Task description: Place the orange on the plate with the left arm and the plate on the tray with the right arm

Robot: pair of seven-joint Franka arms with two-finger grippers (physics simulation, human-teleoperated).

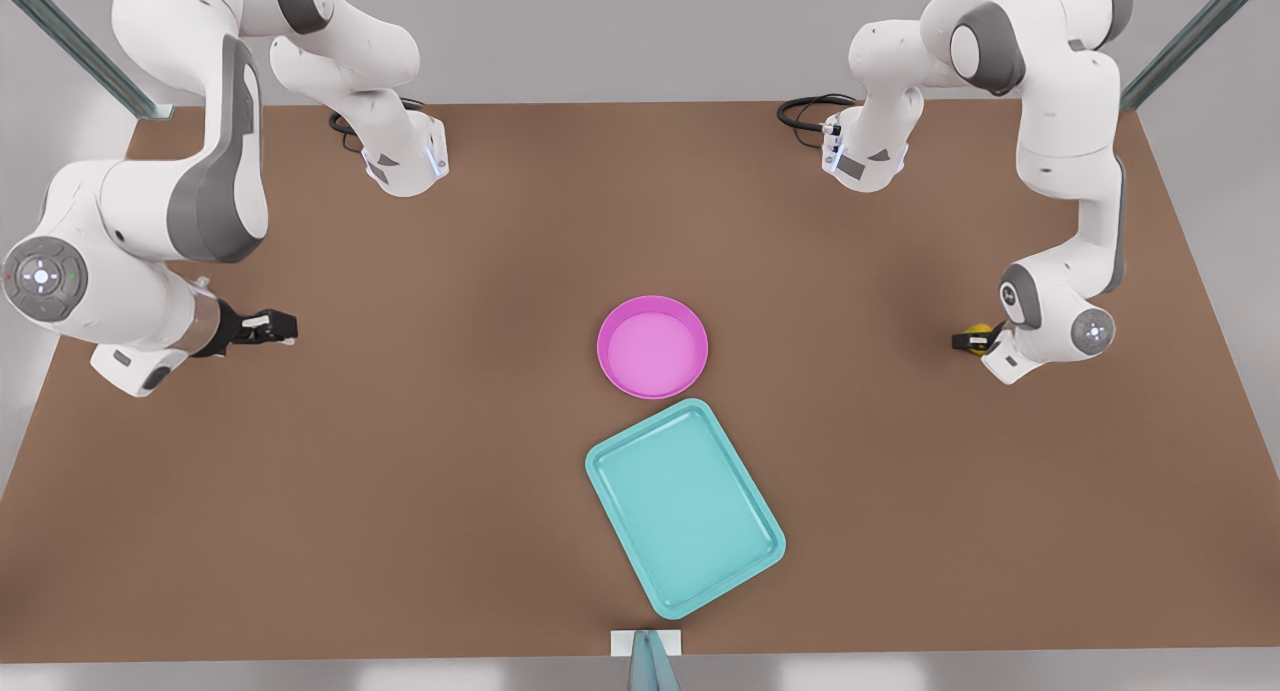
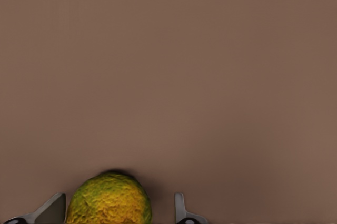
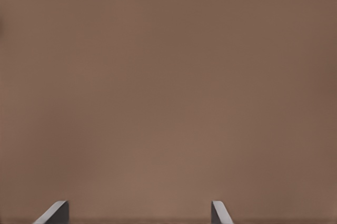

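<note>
Front view: the orange (image 1: 981,329) is seen on the brown table (image 1: 400,491) at the front view's right, well apart from the plate (image 1: 652,346), with the left gripper (image 1: 968,341) brought down around it. In the left wrist view the orange (image 2: 109,201) lies between the fingers (image 2: 180,206); a gap is visible on one side, and on the other side contact cannot be told, so the fruit is judged to be straddled but not yet clamped. The right gripper (image 1: 283,325) hovers at the front view's left, and in the right wrist view its fingers (image 3: 219,212) are spread wide over bare table, with nothing held; this arm is waiting. The plate is empty and sits just beside the tray (image 1: 684,506), which is also empty and lies askew nearer the camera. Risk is judged to lie in the closing: the fruit is round and bumpy and sits off-centre between the fingers, so it could be nudged and rolled away, or pinched near its edge and squeezed out when lifted. A late release over the shallow plate could also let it roll over the rim. No brand, label or writing can be read on any item.
</note>
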